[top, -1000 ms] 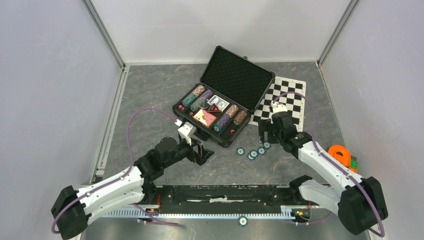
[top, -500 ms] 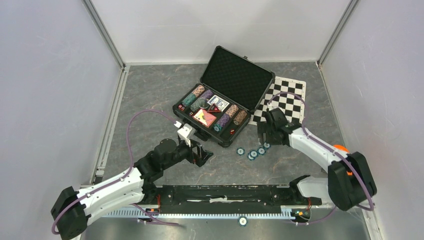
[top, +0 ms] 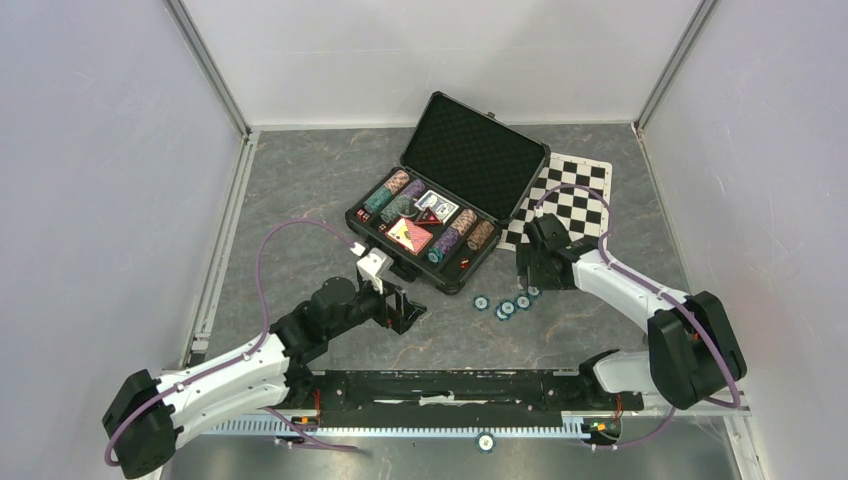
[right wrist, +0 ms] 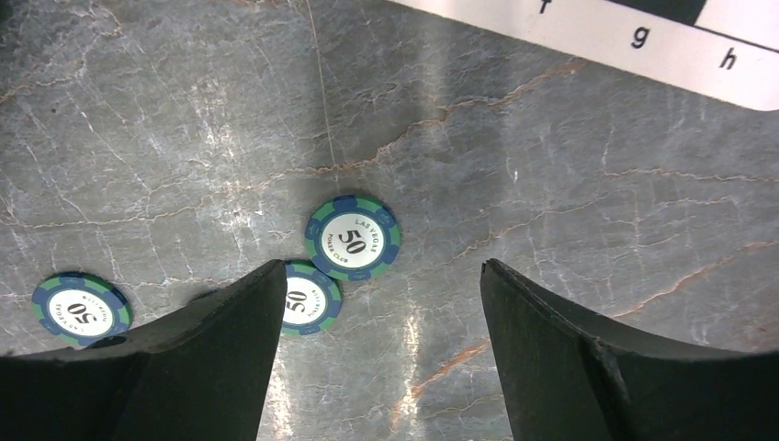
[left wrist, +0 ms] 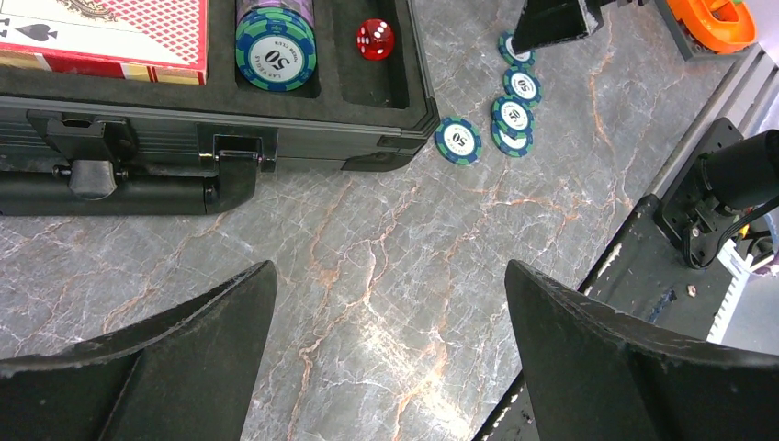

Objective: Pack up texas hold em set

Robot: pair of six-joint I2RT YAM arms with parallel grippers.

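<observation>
Plainly, the step in hand is gathering the loose chips (top: 507, 303), which lie on the table at about 5 o'clock from the open case (top: 472, 155), just off its front corner. The right gripper (right wrist: 381, 276) hangs low over the end of that cluster nearest the chequered mat (right wrist: 643, 37), fingers spread wide and holding nothing. In its wrist view one teal chip (right wrist: 353, 237) lies flat between the fingers, nearer the left one. A second chip (right wrist: 310, 299) touches it at 7 o'clock, partly hidden by that finger, and a third chip (right wrist: 81, 306) sits apart at 8 o'clock. To do this well, I would turn the wrist so the fingers close from roughly 10 and 4 o'clock of the teal chip; that line runs clear of its neighbour. The tips should then go right down to the table before closing slowly on the rim, because so thin a disc offers little edge and may skid or tip up. Dragging the second chip along is the likeliest fault. Once pinched, the chip probably belongs in the slot where a like 50 chip tops a stack (left wrist: 276, 46), toward 10 o'clock from the cluster. The left gripper (left wrist: 388, 276) is also spread and empty, over bare table with the case's latched wall at 11 o'clock in its view, and is best held clear.
</observation>
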